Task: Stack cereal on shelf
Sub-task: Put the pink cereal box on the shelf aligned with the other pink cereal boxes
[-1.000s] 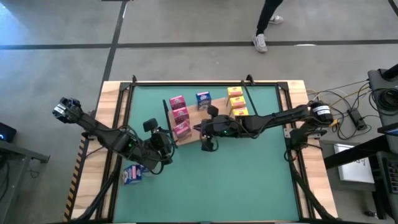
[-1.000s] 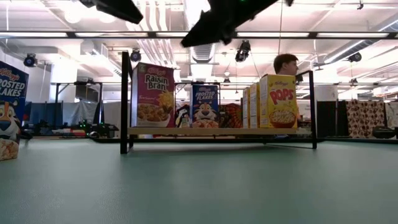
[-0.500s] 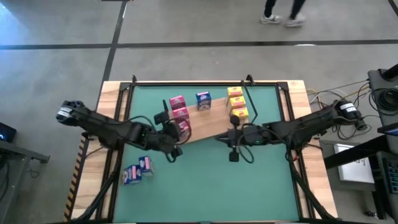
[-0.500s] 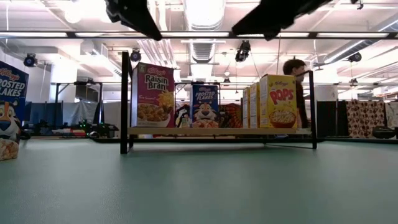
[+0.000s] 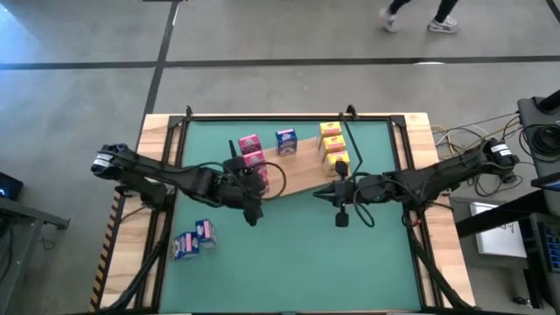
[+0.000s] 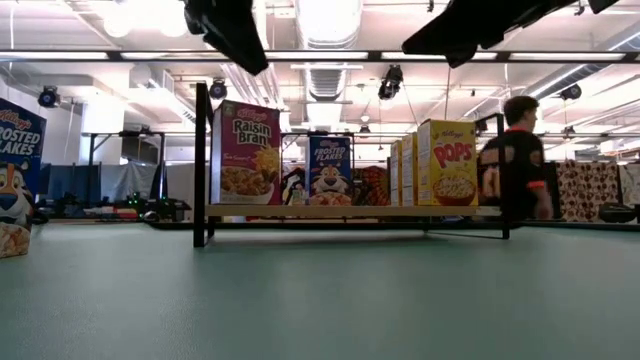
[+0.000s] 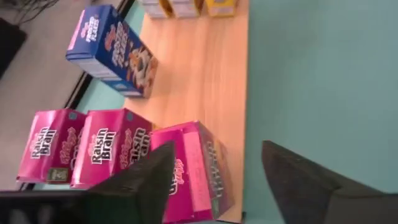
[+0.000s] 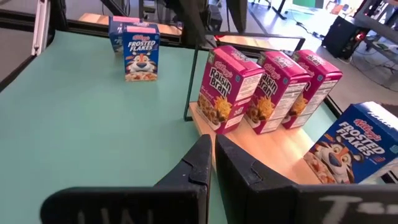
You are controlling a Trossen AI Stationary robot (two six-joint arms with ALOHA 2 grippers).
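High view: left gripper (image 5: 253, 203) just beside 3 pink boxes (image 5: 252, 162) on the shelf (image 5: 302, 178); 1 blue box (image 5: 286, 141), yellow boxes (image 5: 332, 144) there too; 2 blue boxes (image 5: 193, 240) off on the mat (image 5: 297, 254).

Left wrist view: fingers (image 7: 297, 180) spread, released, nothing gripped.

Right wrist view: right gripper (image 8: 212, 163) clenched, empty, near the shelf's end.

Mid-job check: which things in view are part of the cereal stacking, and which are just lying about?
Job: pink boxes, blue box on the shelf, yellow boxes, two loose blue boxes, shelf, left gripper.
Lying about: cables, person walking behind.
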